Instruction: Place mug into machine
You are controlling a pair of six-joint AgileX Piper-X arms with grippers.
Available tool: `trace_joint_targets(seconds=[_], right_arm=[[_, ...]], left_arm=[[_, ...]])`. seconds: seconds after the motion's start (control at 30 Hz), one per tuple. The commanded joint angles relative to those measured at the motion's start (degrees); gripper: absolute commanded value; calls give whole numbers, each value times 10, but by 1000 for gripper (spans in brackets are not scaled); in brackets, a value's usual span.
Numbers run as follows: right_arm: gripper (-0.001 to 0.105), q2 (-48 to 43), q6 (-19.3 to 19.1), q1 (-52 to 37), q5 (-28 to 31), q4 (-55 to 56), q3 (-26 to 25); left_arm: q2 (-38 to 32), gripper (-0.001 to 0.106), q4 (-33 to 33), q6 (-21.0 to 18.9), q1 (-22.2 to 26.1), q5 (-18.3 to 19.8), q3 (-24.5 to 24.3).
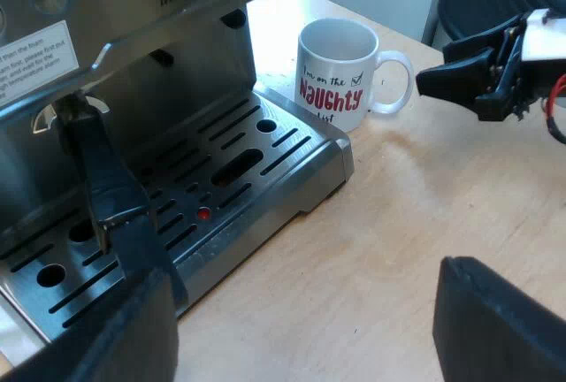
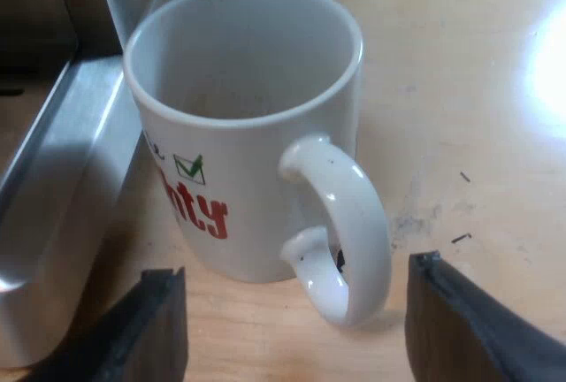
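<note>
Bench [image 1: 398, 223]: pale wood; it carries the machine and the mug, and one of its edges runs just behind the mug.
Espresso machine [image 1: 133, 55]: brushed metal, with dials above and a white label on its face.
Drip tray [image 1: 265, 179]: a slotted metal grille at the machine's foot, with nothing standing on it; one rounded corner points toward the mug.
Mug [image 1: 336, 72]: white, upright and empty, with red "NAUGHTY" lettering and a green tick. It stands on the bench just beside the drip tray's corner, not on the tray. Its handle faces away from the machine.
My left claw [image 1: 283, 311]: spread wide and holding nothing; it hangs over the bench by the drip tray's rim.
My right claw [image 2: 294, 271]: open and empty, level with the mug's handle [image 2: 340, 232]. One finger is on each side of the handle and neither touches it.
Red dot [image 1: 203, 214]: small, set in the grille among the slots.
</note>
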Motion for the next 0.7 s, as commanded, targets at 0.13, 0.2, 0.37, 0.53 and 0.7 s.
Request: trace_joint_targets(seconds=[0.13,0.2,0.37,0.53,0.7], right_arm=[[56,45,-5,-1,-5,-67,-2],[56,63,-2,-2,-13,-75,-2],[56,113,-2,-28,-36,-120,-5],[56,137,-2,-57,-75,-125,-15],[56,166,-15,-62,-91,-136,-34]], left_arm=[[-2,63,-10,-3,-3,1,-4],[-2,63,-10,-3,-3,1,-4],[-2,63,-10,-3,-3,1,-4],[-2,63,-10,-3,-3,1,-4],[-2,63,-10,-3,-3,1,-4]])
